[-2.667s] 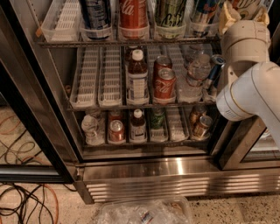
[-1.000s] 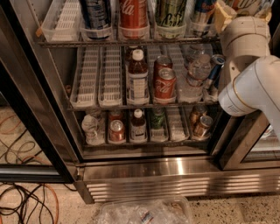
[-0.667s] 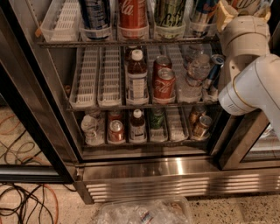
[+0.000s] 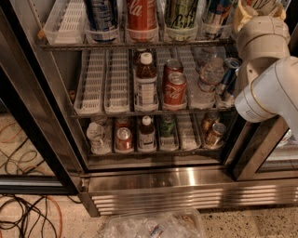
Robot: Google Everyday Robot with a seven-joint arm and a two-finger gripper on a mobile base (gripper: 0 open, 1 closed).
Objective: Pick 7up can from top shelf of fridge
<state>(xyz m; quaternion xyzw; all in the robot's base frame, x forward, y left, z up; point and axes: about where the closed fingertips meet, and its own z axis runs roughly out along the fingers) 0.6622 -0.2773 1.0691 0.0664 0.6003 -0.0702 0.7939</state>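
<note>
The fridge (image 4: 153, 183) stands open, steel base below, wire racks inside. Along the upper edge runs the top shelf (image 4: 60, 45) with plastic lane trays. On it a yellow-green can with dark lettering stands between a red Coca-Cola can (image 4: 142, 16) and a blue-and-white can (image 4: 216, 14); its lid is cut off by the picture's edge. My white arm (image 4: 267, 88) rises at the right in front of the racks and leaves the picture at the top. The gripper is partly in view at that edge.
An empty clear tray (image 4: 65, 18) and a dark blue can (image 4: 101, 16) fill the shelf's left. The middle rack holds bottles and two Coca-Cola cans (image 4: 173, 88); the bottom rack holds cans and bottles. The dark door frame (image 4: 32, 121) stands left. Cables (image 4: 28, 214) and a plastic bag (image 4: 153, 225) lie on the floor.
The arm has shifted slightly to the right and up. The cans on the shelf have not moved.
</note>
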